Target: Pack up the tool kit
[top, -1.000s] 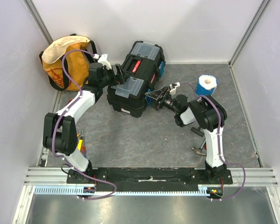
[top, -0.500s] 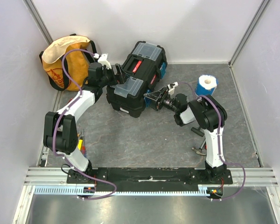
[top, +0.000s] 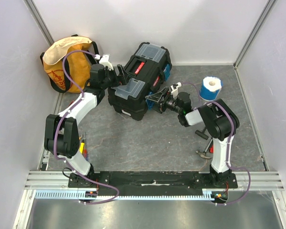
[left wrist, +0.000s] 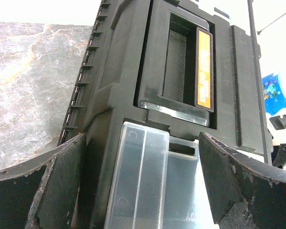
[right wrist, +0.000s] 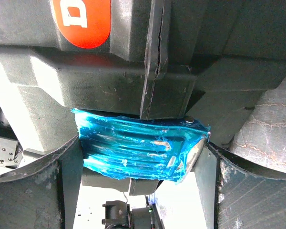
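The black toolbox [top: 139, 80] lies at the back middle of the floor, with a red-marked handle and two clear-lidded compartments. My left gripper [top: 118, 76] is open at its left side. In the left wrist view the fingers [left wrist: 62, 183] stand either side of a clear lid [left wrist: 150, 183], with the handle [left wrist: 205, 69] beyond. My right gripper [top: 156, 98] is closed on the box's right side. In the right wrist view its fingers [right wrist: 62, 191] flank a blue latch [right wrist: 138, 148] closely. A red-white label [right wrist: 83, 19] shows above.
A yellow-orange fabric bag [top: 66, 59] stands at the back left, close to the left arm. A blue and white roll [top: 210, 87] stands at the right. A hammer [top: 203, 143] lies by the right arm and screwdrivers [top: 82, 148] by the left arm. Walls close in on three sides.
My right gripper has barely moved, still up against the toolbox's side with the blue latch. The toolbox has turned slightly. The left arm has barely moved.
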`<state>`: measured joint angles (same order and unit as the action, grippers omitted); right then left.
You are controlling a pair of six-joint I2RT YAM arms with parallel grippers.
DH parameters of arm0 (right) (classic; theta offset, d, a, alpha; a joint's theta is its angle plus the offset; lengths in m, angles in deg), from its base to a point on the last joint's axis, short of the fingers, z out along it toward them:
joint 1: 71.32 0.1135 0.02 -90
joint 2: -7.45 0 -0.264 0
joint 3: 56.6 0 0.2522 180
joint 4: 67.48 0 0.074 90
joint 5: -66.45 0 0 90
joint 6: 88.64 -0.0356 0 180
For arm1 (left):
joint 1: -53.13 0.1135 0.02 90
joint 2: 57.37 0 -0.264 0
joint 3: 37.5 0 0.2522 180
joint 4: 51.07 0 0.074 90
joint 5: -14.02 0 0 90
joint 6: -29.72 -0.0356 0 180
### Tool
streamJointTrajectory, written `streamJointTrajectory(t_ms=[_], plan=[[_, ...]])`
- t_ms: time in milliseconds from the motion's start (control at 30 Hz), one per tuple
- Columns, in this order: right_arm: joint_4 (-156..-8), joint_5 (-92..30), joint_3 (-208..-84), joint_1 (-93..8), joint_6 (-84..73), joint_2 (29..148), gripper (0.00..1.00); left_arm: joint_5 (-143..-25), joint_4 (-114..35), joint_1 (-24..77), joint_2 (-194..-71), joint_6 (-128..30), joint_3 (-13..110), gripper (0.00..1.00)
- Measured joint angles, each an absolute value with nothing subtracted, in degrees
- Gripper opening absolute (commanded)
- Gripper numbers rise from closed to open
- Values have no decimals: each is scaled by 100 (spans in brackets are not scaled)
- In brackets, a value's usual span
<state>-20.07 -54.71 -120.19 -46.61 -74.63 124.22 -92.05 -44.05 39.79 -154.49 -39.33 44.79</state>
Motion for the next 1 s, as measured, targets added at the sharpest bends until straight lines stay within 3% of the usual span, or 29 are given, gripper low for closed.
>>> streamJointTrajectory(t_ms=[667,867,1000], plan=[[-4021,-4793,-12045,-4512,-6724,11489,0,-8834,-4519,3848,-15436,-4130,4418,74],[-4093,-4699,-12023,-4488,-6660,11399,0,-8823,-4495,3841,-15433,-4125,4431,73],[-3378,-4562,-11678,-4482,-6783,11430,0,-8751,-4394,3780,-15433,-4038,4479,73]])
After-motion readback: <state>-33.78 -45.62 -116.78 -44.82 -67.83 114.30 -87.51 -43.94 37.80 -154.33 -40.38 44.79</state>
